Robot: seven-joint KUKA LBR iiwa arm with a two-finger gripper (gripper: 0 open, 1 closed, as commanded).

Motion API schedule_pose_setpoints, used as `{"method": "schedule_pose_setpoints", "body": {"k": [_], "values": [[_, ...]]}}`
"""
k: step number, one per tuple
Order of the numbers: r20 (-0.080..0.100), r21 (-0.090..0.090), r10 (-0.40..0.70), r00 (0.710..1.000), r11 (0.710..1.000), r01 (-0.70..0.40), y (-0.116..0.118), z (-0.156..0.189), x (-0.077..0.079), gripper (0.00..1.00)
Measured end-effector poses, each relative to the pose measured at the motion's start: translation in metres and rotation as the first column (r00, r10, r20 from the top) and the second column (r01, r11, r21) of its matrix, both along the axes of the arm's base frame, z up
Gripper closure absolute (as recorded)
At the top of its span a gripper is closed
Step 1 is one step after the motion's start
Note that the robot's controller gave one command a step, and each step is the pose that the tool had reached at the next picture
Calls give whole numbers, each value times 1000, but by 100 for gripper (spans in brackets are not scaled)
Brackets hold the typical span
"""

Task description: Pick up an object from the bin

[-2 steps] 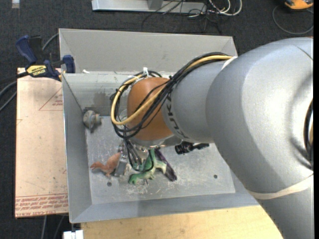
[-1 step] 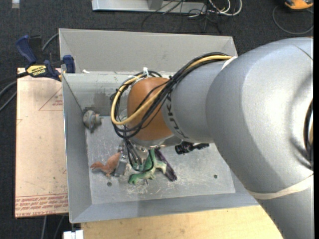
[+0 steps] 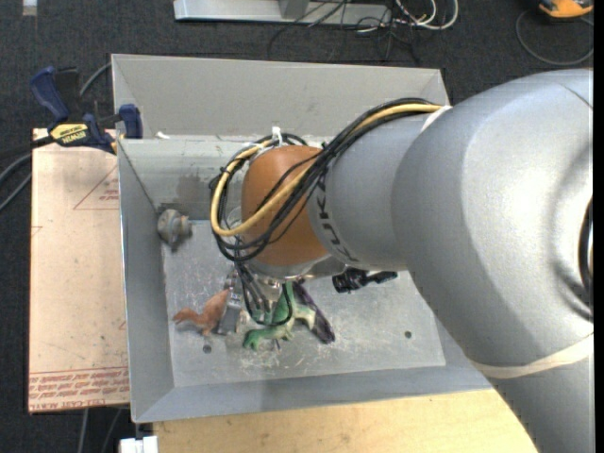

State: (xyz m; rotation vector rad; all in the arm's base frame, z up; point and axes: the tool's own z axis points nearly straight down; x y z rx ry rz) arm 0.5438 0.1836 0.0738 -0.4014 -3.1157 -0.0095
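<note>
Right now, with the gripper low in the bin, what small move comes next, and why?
Probably a slight descent onto the green piece: the gripper hangs right at it near the bin's near wall, an orange toy and a purple piece close beside.

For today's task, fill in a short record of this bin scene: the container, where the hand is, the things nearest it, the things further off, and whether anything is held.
container: grey metal bin
hand: low over the bin floor, near the front middle
nearest things: orange toy animal beside it toward the view's left; green piece and purple piece toward the view's right
further off: grey lump by the left wall; black piece further right
held: cannot be told from this view
</note>
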Motion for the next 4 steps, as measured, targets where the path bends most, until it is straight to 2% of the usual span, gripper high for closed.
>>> {"method": "schedule_pose_setpoints", "body": {"k": [4], "values": [[0,0,0,1000,1000,0,0,47,0,100]]}}
